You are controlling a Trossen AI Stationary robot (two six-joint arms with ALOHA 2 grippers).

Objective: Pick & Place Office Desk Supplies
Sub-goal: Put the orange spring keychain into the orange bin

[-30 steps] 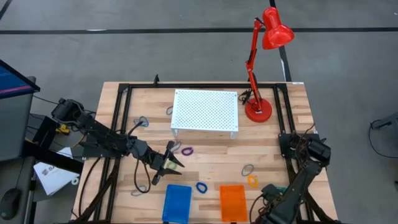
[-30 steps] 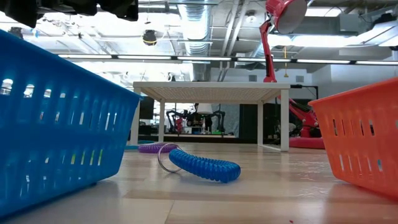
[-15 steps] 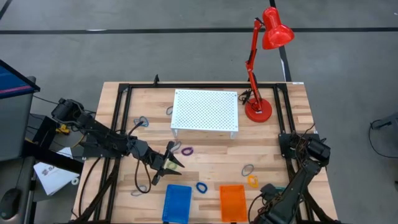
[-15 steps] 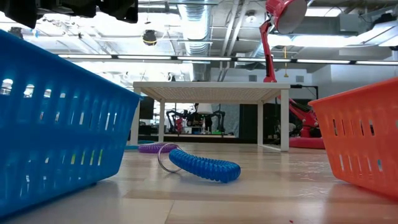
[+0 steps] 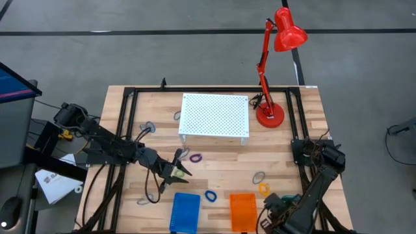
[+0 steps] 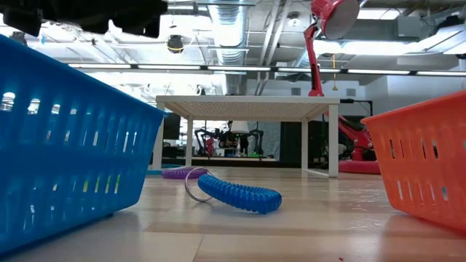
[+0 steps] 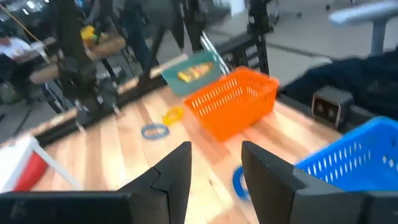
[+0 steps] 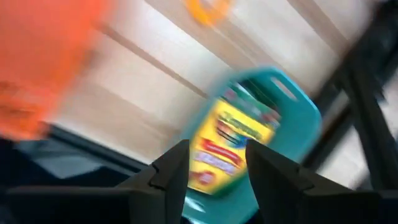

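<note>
Right gripper (image 8: 211, 168), fingers parted and empty, is hovering over a crayon box (image 8: 233, 140) at lower right; next: descending to grasp; left gripper (image 7: 214, 168) waiting parted, lower left.

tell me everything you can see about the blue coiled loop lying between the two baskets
The blue coiled loop is a thin oval of ribbed, spiral-wound cord, plastic by its look, with a bare metal ring at one end. It lies flat on the wooden table, between the blue basket and the orange basket, apart from both. From above it sits near the table's front edge. No gripper touches it.
</note>
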